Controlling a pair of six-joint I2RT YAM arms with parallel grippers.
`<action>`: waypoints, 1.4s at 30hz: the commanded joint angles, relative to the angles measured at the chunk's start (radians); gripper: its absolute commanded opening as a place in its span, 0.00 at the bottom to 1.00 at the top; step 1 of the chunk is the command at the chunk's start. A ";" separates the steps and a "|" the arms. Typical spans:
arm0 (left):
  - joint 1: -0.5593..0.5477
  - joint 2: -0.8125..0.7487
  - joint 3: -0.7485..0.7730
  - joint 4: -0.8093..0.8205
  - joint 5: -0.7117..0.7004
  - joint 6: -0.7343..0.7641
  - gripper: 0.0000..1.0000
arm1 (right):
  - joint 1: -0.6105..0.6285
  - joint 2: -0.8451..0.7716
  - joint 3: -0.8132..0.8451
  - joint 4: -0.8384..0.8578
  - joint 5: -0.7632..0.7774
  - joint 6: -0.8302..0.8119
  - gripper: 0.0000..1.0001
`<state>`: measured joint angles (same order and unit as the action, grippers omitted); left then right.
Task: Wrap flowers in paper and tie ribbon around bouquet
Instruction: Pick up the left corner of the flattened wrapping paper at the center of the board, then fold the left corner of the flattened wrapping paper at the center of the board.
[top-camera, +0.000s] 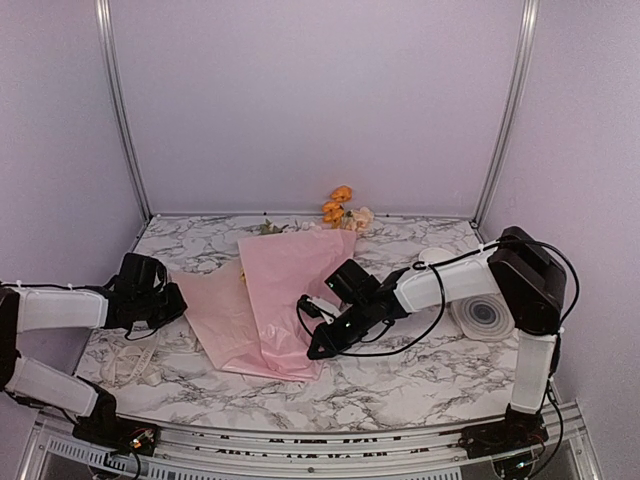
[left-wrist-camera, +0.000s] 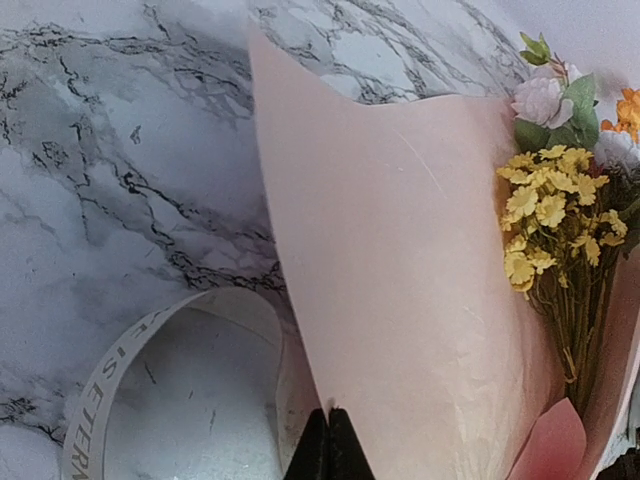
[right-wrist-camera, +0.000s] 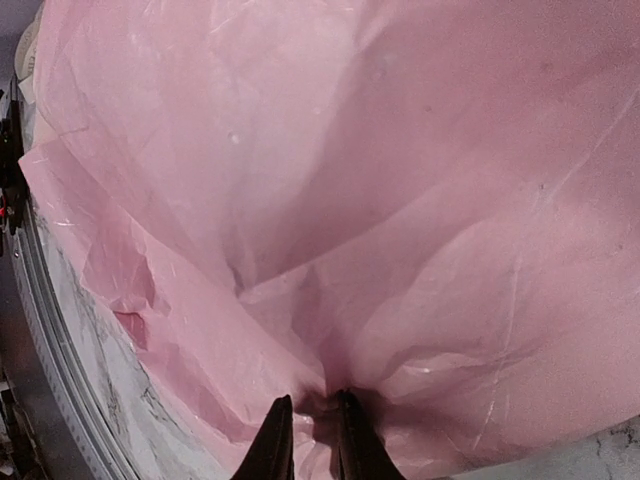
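The top view alone takes in the whole scene. The thin, crinkly pink paper sheet (top-camera: 285, 290) lies folded over itself in the middle of the white marble-patterned table (top-camera: 400, 390). The orange and cream artificial flowers (top-camera: 335, 212) poke out of its far end, near the back wall. The left gripper (top-camera: 176, 300) sits at the sheet's left edge and the right gripper (top-camera: 316, 349) at its near edge. A white round roll with grey rings (top-camera: 482, 316) lies beside the right arm, seen only from above.

The left wrist view adds yellow sprigs, a pale pink rose and green stems tucked inside the fold. It also shows the cream ribbon band (left-wrist-camera: 95, 395) curling on the marble just beside the paper, printed in dark capitals "IS ETERN", the rest cut off. The left gripper's fingers are pressed together at the paper's edge; whether paper is pinched between them cannot be told.

The right wrist view shows black fingers (right-wrist-camera: 275, 440) a little apart on the creased sheet.
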<state>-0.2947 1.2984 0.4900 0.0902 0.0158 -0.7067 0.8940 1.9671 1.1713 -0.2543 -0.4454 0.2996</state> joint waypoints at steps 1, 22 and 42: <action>-0.002 -0.060 -0.007 0.060 0.000 0.056 0.00 | 0.004 0.037 -0.022 -0.066 0.053 0.006 0.17; -0.366 0.125 0.444 0.107 0.126 0.212 0.00 | 0.003 0.083 -0.007 -0.062 0.031 0.010 0.16; -0.399 0.655 0.722 0.146 0.186 0.127 0.00 | -0.018 -0.057 -0.117 0.152 -0.178 0.132 0.14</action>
<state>-0.7147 1.9083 1.2083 0.2230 0.2008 -0.5488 0.8879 1.9629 1.1221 -0.1688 -0.5339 0.3489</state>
